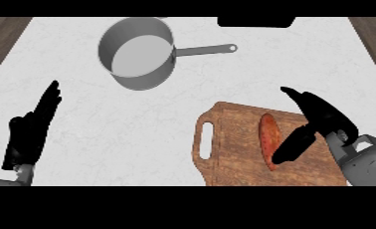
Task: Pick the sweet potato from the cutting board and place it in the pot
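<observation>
Bright even light, soft shadows, no glare

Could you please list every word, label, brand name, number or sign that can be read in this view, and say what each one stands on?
None: no readable text shows anywhere in the head view.
The pot, the cutting board, the sweet potato and the counter bear no lettering.
The dark object at the far edge shows no marking either.
Neither the left hand nor the right hand carries a label.
</observation>
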`<act>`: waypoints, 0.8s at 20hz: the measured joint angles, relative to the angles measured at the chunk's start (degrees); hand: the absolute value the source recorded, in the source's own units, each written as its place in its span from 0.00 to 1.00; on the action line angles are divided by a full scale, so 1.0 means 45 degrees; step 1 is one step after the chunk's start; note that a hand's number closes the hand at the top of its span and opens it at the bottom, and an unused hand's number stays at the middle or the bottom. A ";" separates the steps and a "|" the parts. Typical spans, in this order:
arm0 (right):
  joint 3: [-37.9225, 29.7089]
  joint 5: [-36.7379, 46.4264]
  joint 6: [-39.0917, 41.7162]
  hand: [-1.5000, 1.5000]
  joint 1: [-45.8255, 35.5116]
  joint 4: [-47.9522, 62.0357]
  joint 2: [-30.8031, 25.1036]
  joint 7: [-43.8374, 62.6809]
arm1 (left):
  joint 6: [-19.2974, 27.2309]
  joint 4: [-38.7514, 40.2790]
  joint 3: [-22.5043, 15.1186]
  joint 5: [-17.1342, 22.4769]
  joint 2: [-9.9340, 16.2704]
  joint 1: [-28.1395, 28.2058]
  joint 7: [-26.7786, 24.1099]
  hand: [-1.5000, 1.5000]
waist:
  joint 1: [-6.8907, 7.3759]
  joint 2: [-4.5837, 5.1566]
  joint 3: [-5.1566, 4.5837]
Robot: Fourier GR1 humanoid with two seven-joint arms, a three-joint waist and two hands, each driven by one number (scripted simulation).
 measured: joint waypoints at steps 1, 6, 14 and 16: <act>0.0082 0.0003 0.0065 0.00 -0.0063 0.0080 0.0042 0.0037 | -0.0010 -0.0060 0.0076 -0.0011 0.0040 -0.0030 0.0138 0.50 | -0.0035 -0.0010 -0.0001; 0.0591 0.0322 0.0174 0.00 -0.0511 0.1156 0.0863 0.0029 | 0.0001 -0.0346 0.0184 -0.0206 -0.0133 0.0118 0.0283 0.50 | -0.0096 -0.0028 0.0004; 0.0776 0.0957 0.0268 0.00 -0.0428 0.2404 0.1656 -0.0229 | -0.0220 -0.0564 0.0549 -0.0500 -0.0253 0.0341 0.0443 0.50 | -0.0189 -0.0042 0.0008; 0.0867 0.1142 0.0297 0.00 -0.0252 0.2429 0.1702 -0.0241 | -0.0397 -0.0522 0.0749 -0.0459 -0.0203 0.0366 0.0431 0.50 | -0.0212 -0.0046 0.0006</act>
